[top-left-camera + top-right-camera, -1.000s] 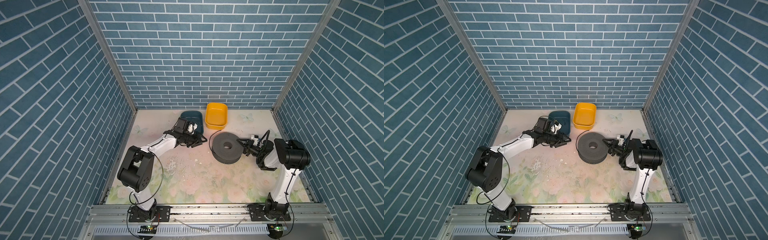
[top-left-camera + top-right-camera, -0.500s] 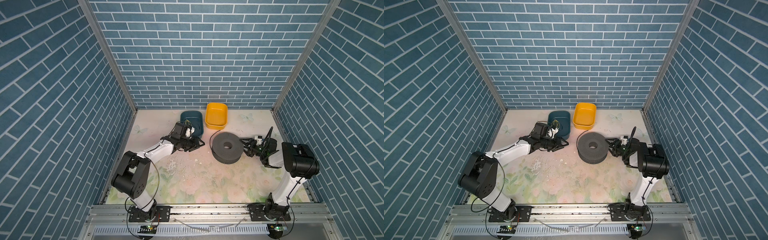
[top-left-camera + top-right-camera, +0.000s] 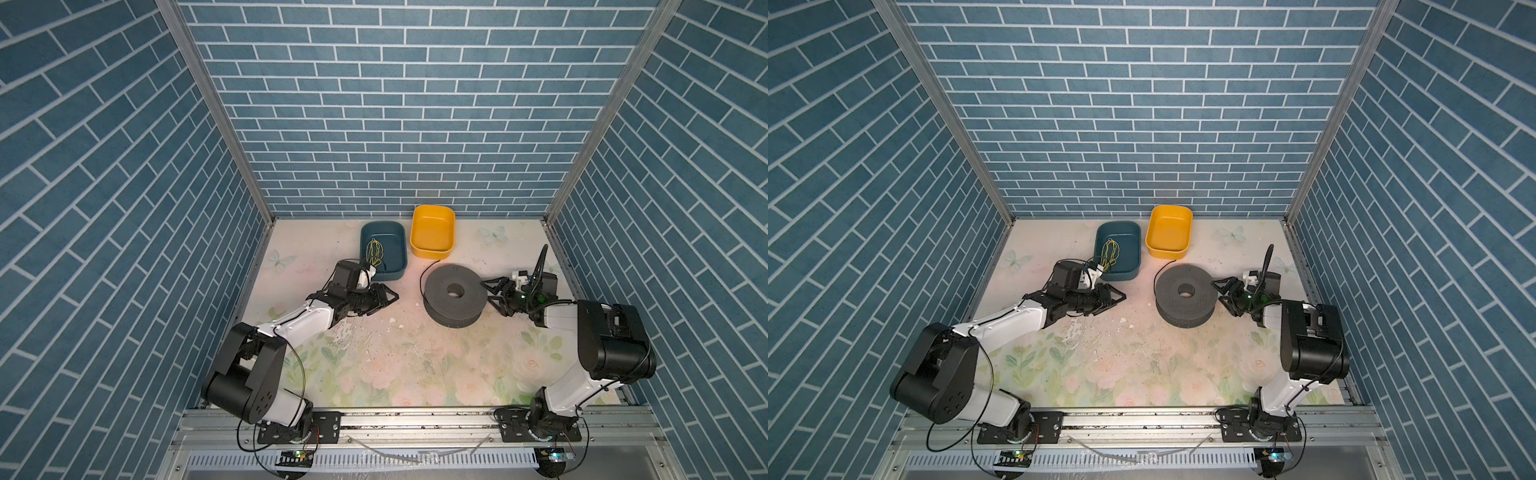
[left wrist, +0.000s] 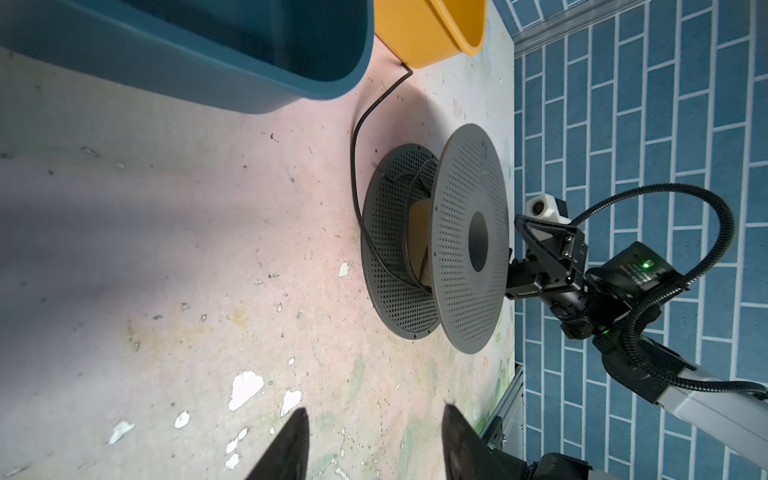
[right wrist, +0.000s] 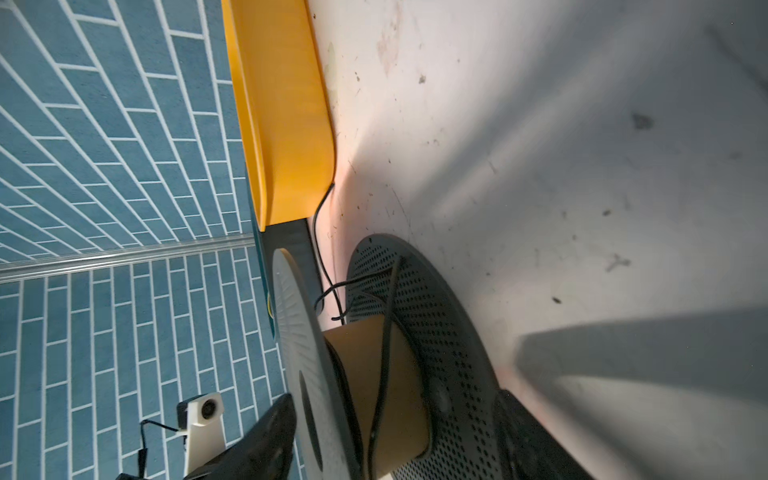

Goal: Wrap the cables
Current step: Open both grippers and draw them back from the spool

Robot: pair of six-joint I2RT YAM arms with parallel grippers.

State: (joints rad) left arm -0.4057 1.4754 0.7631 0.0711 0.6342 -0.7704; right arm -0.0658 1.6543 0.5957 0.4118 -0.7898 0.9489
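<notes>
A grey perforated spool (image 3: 440, 300) (image 3: 1170, 300) lies flat at mid-table, with a tan core. The cables, one thin black cord (image 3: 424, 272) (image 4: 353, 166) (image 5: 316, 232), curve from the yellow bin's base to the spool and cross its core in a few loose turns. My right gripper (image 3: 489, 291) (image 3: 1219, 292) (image 5: 395, 399) stands open at the spool's right edge, one finger above the top flange and one below it. My left gripper (image 3: 388, 296) (image 3: 1119, 300) (image 4: 374, 409) hovers open and empty above the table, left of the spool.
A teal bin (image 3: 397, 272) holding a bundle of yellow strands (image 3: 374, 251) sits at the back, just beyond my left gripper. A yellow bin (image 3: 432, 250) stands beside it, behind the spool. Brick walls close in the table on three sides.
My right gripper's jaws have spread wider at the spool's edge, and its elbow has drawn back. My left gripper has shifted slightly away from the teal bin toward the front.
</notes>
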